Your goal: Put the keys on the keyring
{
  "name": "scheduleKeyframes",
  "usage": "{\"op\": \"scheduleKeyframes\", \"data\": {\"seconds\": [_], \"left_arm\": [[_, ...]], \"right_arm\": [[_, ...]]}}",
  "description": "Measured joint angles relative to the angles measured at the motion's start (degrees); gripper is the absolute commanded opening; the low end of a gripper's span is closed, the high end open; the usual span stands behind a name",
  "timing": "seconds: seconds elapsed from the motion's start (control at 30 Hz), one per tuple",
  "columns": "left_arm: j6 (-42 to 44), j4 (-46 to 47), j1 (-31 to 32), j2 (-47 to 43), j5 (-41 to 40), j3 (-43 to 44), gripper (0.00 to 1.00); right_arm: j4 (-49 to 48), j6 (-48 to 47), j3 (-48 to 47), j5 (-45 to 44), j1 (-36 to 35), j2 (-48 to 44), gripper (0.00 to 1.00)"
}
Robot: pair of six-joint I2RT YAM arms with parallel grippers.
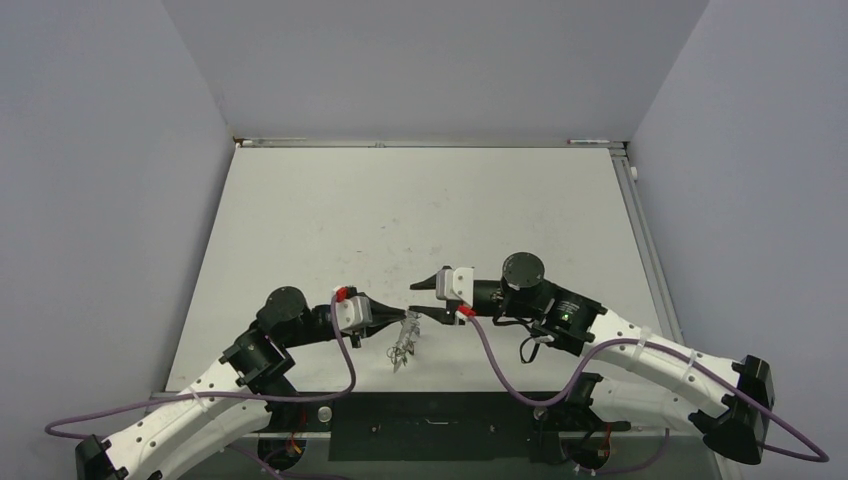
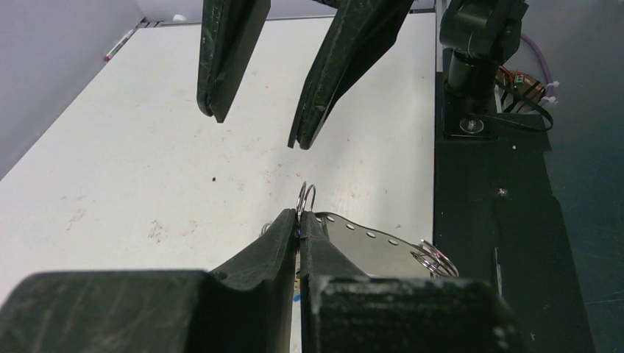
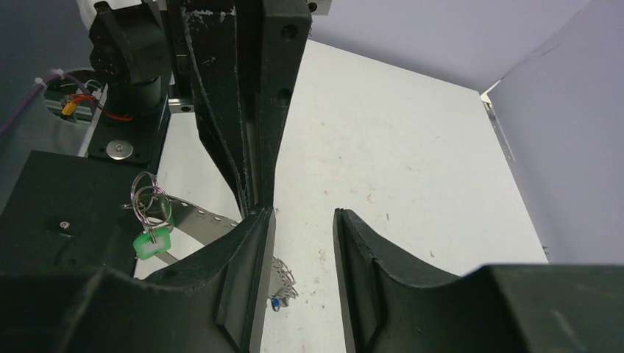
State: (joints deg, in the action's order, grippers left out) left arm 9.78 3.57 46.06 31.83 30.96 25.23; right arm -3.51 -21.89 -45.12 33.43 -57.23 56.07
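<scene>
Top external: both my arms meet over the near middle of the desk [image 1: 500, 210], tips almost touching. My left end effector [image 2: 299, 220] is clamped flat, pinching a thin wire loop that sticks up just past the tips. I read that as the keyring [image 2: 306, 197], seen edge-on. My right end effector [image 3: 303, 217] stands partly apart with nothing between the pads, just beside the left's tips and facing them.

A perforated metal strip [image 2: 364, 243] runs out beside the left's tips, with small split rings [image 2: 434, 259] at its far end. A green-headed key [image 3: 152, 244] dangles there. The other keys [image 1: 403, 348] form a tangle right under the pinch; I can't tell if they hang or rest on the desk. One blue head [image 3: 274, 301] shows in right wrist. I can't tell which keys are already on the wire.

Judgement: this is the threading step. Left is the fixture, right is empty. For the next move, right takes one loose key by its head, closes narrow and lines the hole up with the wire's end. That needs fine alignment. The wire looks springy, and left must not slacken.
</scene>
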Motion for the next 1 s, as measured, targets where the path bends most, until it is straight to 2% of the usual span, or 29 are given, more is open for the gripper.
{"op": "scheduleKeyframes", "data": {"seconds": [0.47,1.0], "left_arm": [[1.3,-2.3,0.0,0.7,-3.3,0.3,0.0],[1.4,-2.3,0.0,1.0,-3.5,0.3,0.0]], "right_arm": [[11.7,-1.7,-4.9,-6.4,-4.0,4.9,0.35],[13.2,-2.8,-5.5,-9.4,-4.1,7.8,0.24]]}}
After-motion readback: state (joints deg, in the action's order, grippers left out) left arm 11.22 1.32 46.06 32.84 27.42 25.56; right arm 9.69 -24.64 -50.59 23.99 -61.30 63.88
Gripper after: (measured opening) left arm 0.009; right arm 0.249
